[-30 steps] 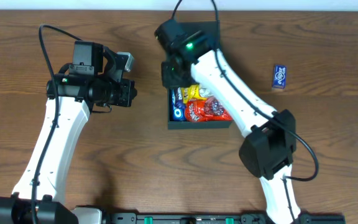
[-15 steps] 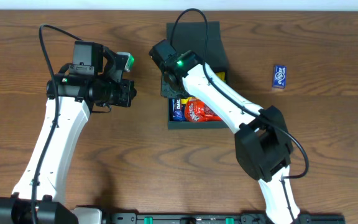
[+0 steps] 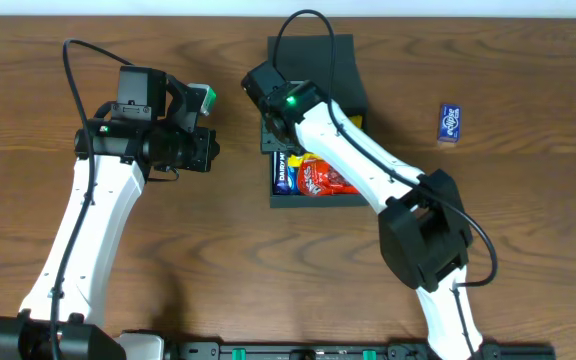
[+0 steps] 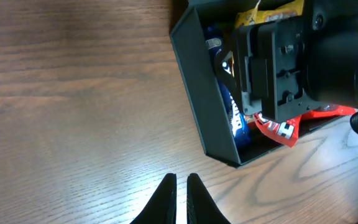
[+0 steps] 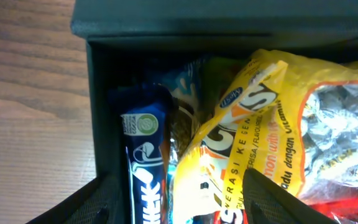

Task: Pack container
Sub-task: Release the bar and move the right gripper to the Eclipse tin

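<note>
The container is a dark square box at mid table, its lid folded back behind it. Inside lie a dark blue bar, a yellow packet and a red packet. My right gripper hangs over the box's left rear part with its jaws wide open, the bar and the yellow packet's edge below them. My left gripper is shut on nothing, low over bare wood left of the container's wall.
A small blue packet lies alone on the wood at the right. The right arm stretches across the container from the front right. The left arm stands over the table's left half.
My right arm moved down over the box. The left arm stayed still.
</note>
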Tool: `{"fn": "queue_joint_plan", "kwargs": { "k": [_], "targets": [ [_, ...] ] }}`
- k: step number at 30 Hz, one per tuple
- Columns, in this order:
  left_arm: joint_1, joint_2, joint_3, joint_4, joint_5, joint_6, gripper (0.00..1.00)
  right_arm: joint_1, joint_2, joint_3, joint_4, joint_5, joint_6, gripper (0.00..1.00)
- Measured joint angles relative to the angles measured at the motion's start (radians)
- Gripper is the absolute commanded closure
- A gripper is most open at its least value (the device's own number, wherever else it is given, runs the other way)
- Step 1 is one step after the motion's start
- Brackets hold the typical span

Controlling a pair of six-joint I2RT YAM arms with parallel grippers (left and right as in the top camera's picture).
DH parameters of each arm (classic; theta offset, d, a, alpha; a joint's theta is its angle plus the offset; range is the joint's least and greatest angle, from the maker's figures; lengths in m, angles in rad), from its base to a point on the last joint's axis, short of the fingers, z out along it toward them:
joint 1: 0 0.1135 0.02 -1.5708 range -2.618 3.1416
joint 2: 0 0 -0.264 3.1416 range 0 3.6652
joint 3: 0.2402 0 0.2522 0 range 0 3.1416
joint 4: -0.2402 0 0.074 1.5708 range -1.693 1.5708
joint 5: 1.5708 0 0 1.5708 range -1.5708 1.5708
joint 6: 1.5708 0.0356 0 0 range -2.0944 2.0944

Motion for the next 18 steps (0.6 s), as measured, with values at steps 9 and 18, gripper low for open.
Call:
{"fn": "queue_joint_plan", "kwargs": {
  "k": [9, 18],
  "targets": [
    [0.000, 0.000, 0.000, 0.000, 0.000, 0.000, 0.91, -0.074, -0.093, 0.000, -0.027, -0.012, -0.021, 0.37],
    [0.000, 0.000, 0.000, 0.000, 0.000, 0.000, 0.91, -0.343, -0.267, 0.017, -0.057, -0.005, -0.077, 0.37]
  ]
}}
